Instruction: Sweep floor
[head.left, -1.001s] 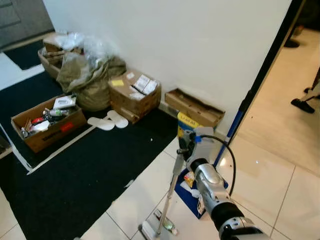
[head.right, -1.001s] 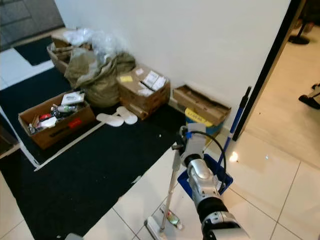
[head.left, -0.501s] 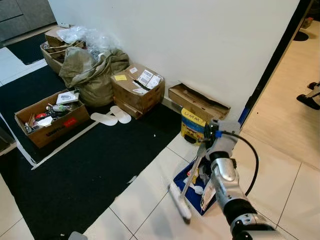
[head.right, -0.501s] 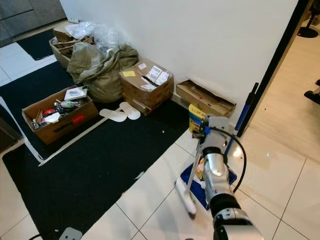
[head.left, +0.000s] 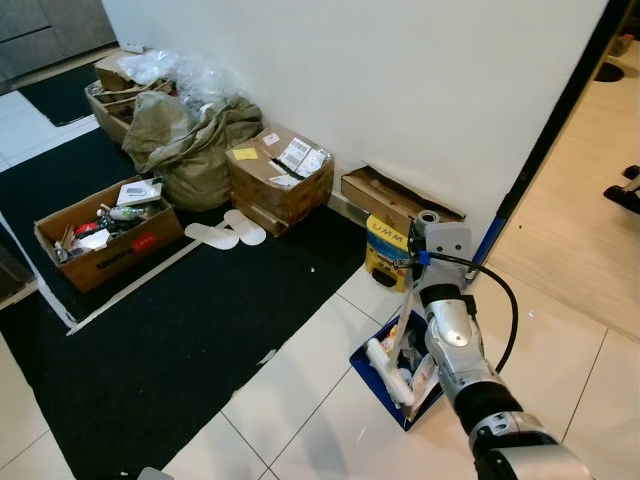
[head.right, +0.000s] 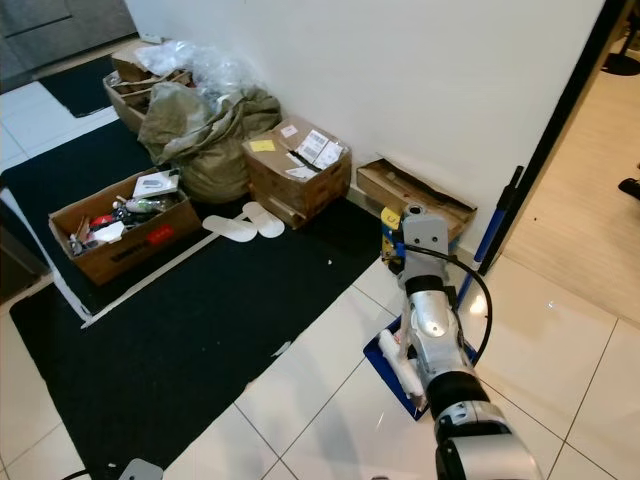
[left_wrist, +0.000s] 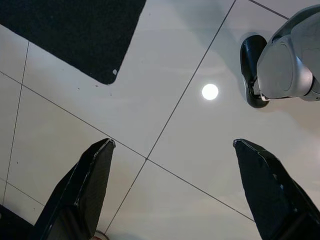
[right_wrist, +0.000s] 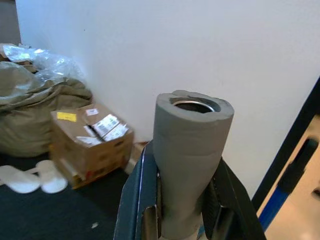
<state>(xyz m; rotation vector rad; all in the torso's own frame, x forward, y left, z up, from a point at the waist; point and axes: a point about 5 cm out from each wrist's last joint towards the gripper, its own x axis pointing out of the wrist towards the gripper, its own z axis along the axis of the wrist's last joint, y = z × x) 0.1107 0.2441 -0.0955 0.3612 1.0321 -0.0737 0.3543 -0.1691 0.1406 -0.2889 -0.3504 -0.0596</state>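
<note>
At lower right, the right gripper clamps the broom handle so its head apparently rakes litter into the blue dustpan; the left gripper hangs spread, empty.

White wall, glossy pale tiles — black mat alongside.

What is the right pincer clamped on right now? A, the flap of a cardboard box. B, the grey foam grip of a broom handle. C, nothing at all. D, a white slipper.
B: in the right wrist view, the right pincer has its fingers closed on both sides of the broom handle, a grey foam-covered tube; the slippers lie far off on the mat.
</note>
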